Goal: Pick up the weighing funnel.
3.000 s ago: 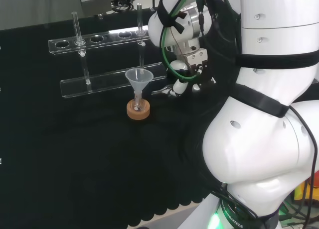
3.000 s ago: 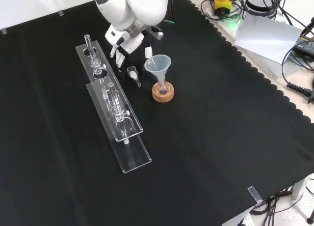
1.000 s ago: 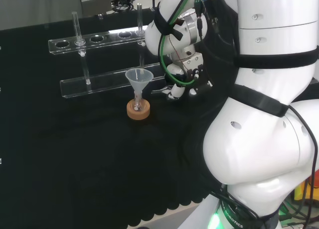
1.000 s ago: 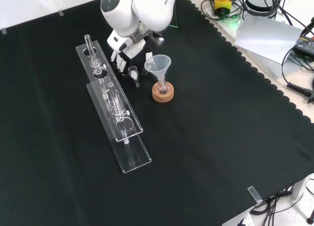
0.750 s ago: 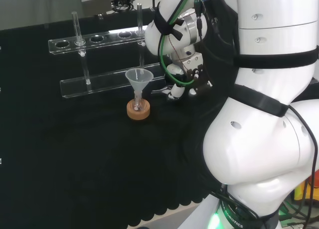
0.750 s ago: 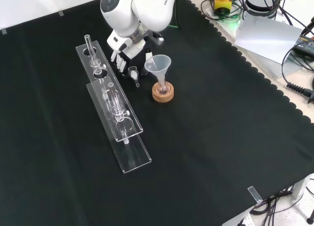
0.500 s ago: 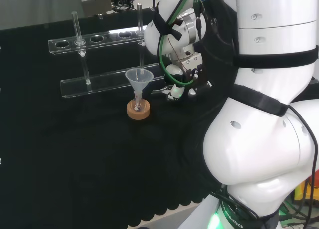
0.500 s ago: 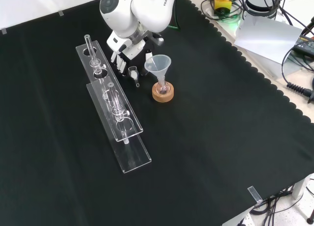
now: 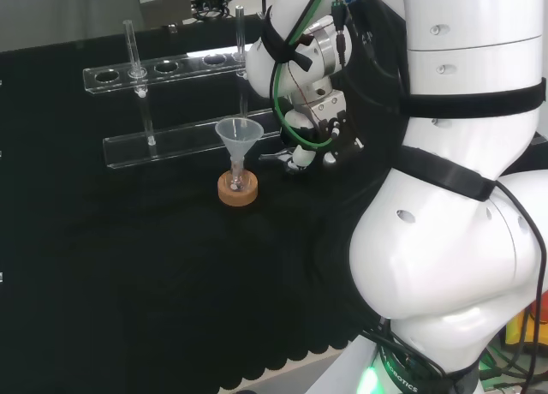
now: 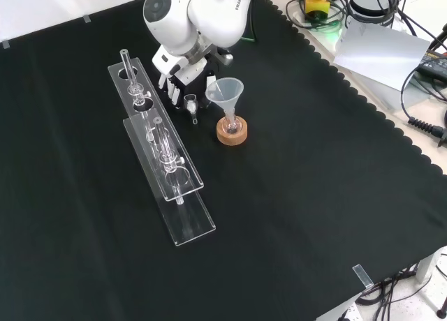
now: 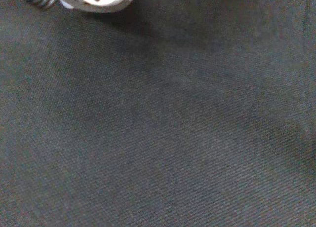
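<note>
Fingers of the black and white robot hand pointed down toward the black cloth covering the bench, fairly straight and spread apart rather than curled round anything. In the front view, a thumb-like white tip stood apart from them on the right, close to the rim of the big funnel.

The small clear scoop-shaped weighing funnel lay on the cloth just beneath the hand, in the gap between the fingers and that tip. I could not tell whether any of them touched it. It rested between the long clear plastic test-tube rack on its left and the large clear cone-shaped funnel on its right, near both.

That large funnel stood mouth up, its stem in a small glass flask seated on a round cork ring. Slim glass tubes stood upright in the rack.

In the head view, the hand hung low beside the rack's right end, just right of the funnel and in front of the white arm links. The wrist view looked onto plain cloth with a blurred white part of the hand at its edge.
</note>
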Controlling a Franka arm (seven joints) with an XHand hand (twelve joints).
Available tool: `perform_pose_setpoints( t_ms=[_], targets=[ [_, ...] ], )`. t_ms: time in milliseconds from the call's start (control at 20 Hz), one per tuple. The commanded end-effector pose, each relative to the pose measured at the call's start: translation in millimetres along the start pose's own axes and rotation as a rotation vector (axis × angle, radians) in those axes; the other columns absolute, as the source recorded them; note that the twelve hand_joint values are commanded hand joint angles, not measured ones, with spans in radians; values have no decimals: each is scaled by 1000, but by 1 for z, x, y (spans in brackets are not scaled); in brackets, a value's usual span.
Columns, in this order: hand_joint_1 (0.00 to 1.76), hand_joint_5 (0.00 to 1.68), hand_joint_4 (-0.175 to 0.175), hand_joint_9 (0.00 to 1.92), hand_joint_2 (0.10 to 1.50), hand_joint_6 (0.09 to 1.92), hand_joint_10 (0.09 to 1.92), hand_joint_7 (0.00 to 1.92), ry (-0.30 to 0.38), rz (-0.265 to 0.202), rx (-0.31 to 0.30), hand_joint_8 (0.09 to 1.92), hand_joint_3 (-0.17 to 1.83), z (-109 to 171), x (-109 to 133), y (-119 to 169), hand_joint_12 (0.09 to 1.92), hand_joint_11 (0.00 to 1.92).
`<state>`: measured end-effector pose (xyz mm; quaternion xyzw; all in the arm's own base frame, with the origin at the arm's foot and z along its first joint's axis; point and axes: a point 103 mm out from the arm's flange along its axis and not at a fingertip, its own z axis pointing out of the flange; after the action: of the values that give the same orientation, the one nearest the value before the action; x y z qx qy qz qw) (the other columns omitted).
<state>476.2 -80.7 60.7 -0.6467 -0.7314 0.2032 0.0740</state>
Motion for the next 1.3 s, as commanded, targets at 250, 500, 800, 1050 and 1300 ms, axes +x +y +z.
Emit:
perform_pose_setpoints(
  t_ms=[250, 500, 800, 1050, 1300],
  targets=[
    [1255, 1198, 62, 1335, 900, 657, 262, 1326, -48, 25, -10, 467, 208, -18, -14, -7, 1013, 894],
    [1265, 1216, 59, 1368, 867, 635, 224, 1345, -59, 30, -8, 445, 261, -27, -24, -15, 981, 947],
    [1289, 1197, -172, 1389, 970, 641, 176, 1238, -53, 29, 9, 613, 87, -39, -38, -27, 962, 968],
    [1290, 1197, -175, 1392, 975, 641, 172, 1236, -68, 39, 17, 616, 77, -55, -51, -42, 962, 970],
    [1290, 1198, -175, 1394, 977, 640, 169, 1237, -73, 50, 10, 615, 72, -73, -57, -59, 962, 972]
  ],
)
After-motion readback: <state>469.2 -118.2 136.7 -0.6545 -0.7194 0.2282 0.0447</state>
